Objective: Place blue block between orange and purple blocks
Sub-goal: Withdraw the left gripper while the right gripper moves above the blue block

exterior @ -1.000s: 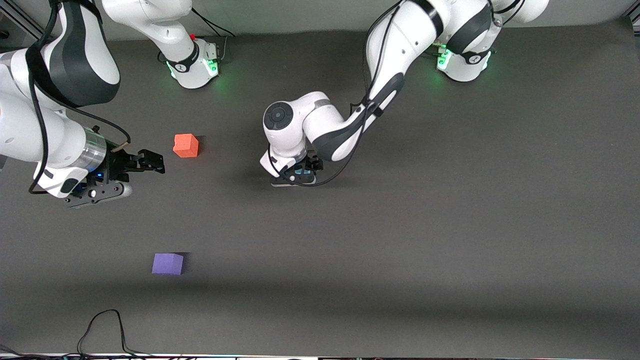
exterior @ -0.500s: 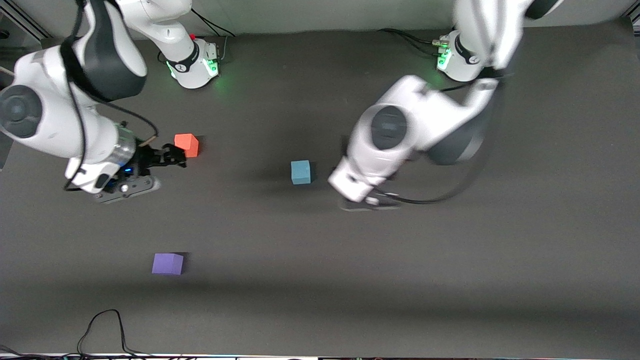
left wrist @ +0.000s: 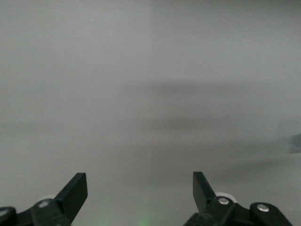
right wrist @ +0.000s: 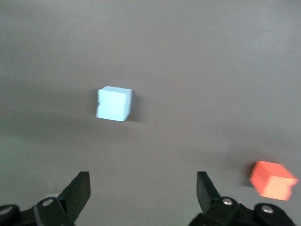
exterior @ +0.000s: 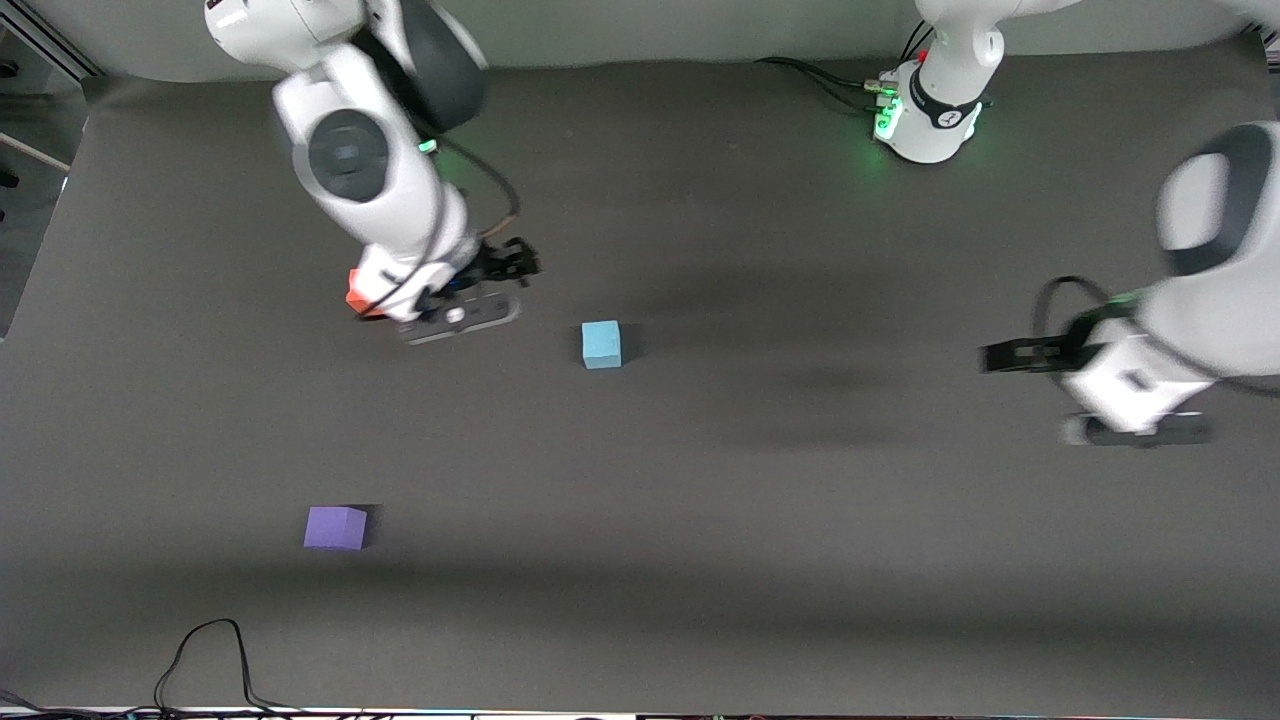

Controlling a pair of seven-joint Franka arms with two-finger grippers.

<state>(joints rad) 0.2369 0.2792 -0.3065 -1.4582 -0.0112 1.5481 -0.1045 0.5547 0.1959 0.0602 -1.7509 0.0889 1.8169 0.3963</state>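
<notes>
On the dark counter (exterior: 760, 560), the purple block (exterior: 335, 527) sits alone toward the right arm's end, the nearest of the three cubes to the front camera. The orange block (exterior: 354, 296) lies farther from that camera, on the same end of the counter, and in the front view only a sliver of it shows past the right arm's wrist. The right claw (exterior: 519, 263) hangs over bare counter between the orange block and the blue block; the right wrist view shows its fingers (right wrist: 79, 190) spread wide with nothing between them, the pale blue cube and the orange one both resting on the counter apart from it. The blue block (exterior: 601, 344) stands by itself near the middle of the counter, touching nothing, well apart from the purple block and not in the gap between the orange and purple ones. Toward the left arm's end, the left claw (exterior: 1003, 355) hovers over bare counter, well apart from every cube, and the left wrist view shows its fingers (left wrist: 75, 190) released wide around nothing.
</notes>
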